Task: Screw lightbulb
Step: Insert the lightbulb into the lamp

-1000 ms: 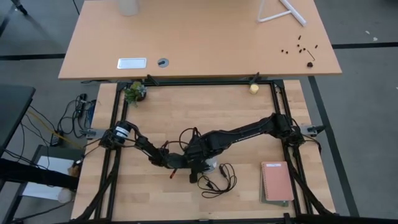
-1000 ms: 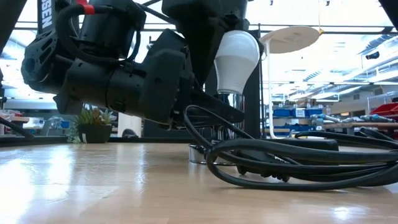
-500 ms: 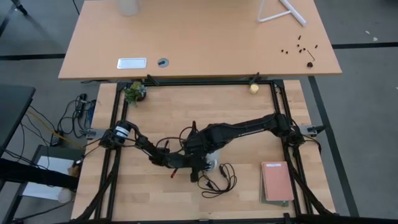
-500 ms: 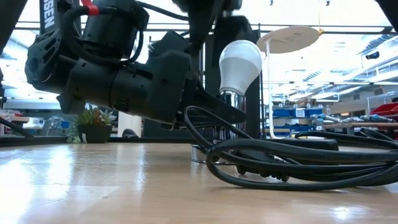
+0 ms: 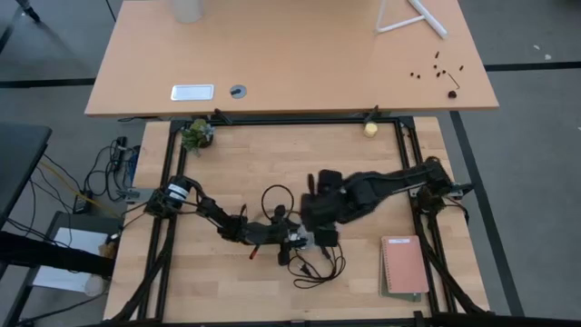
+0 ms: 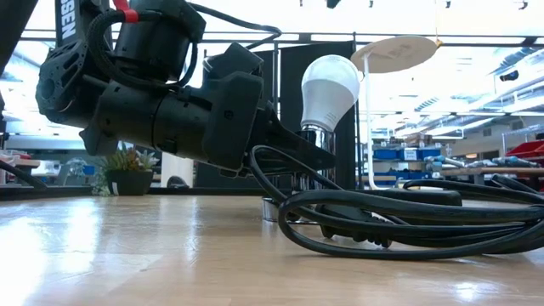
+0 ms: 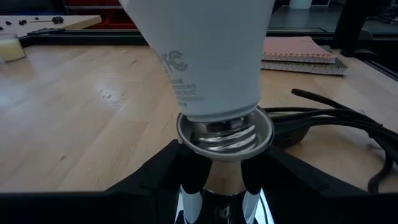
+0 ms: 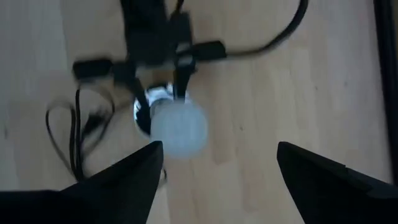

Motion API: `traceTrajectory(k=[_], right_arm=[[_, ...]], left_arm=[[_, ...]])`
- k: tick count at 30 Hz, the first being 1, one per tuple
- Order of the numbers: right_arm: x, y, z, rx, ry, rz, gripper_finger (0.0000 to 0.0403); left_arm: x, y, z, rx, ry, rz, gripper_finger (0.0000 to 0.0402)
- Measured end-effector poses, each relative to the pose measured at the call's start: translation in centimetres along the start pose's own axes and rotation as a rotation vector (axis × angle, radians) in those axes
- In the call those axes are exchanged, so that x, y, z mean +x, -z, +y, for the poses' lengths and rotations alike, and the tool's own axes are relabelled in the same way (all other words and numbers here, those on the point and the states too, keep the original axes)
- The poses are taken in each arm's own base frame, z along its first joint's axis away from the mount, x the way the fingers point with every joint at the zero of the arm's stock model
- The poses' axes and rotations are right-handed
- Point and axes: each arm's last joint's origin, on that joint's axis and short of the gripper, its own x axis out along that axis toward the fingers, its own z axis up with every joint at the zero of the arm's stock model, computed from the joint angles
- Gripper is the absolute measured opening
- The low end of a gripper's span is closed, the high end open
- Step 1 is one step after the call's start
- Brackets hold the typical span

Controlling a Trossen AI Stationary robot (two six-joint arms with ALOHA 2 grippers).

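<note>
The left arm stretches low across the tabletop (image 5: 218,173), its left pincer (image 7: 222,186) closed narrowly on the socket (image 7: 225,132) just under the lightbulb (image 6: 330,85). The lightbulb stands upright in that socket beside the black cord (image 6: 408,221). The right pincer (image 8: 214,168) hangs above it, fingers wide apart, holding nothing.

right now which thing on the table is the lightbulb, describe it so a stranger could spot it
Start at the wooden table and find the tangle of black cord near its front middle. There the lightbulb stands upright in a shiny socket clamped by the left gripper: white and pear-shaped, unlike the dark cords around it.
</note>
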Motion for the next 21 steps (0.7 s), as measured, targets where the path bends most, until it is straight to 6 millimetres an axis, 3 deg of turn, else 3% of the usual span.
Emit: traceTrajectory(k=[6,11,17,21], right_arm=[[-0.3,2.9,1.2,0.014,0.058,-0.055,0.0304],[0.5,6.7,1.3,0.073,0.035,-0.14,0.0289],[4.4,11.1,-0.1,0.122,-0.008,-0.175,0.0281],[7.5,12.3,-1.2,0.118,-0.128,-0.14,0.029]], left_arm=[[0.0,0.0,0.0,0.002,0.004,-0.002,0.019],[0.0,0.0,0.0,0.0,0.013,-0.005,0.019],[0.0,0.0,-0.1,0.002,0.028,-0.004,0.019],[0.0,0.1,-0.1,0.001,0.028,0.006,0.019]])
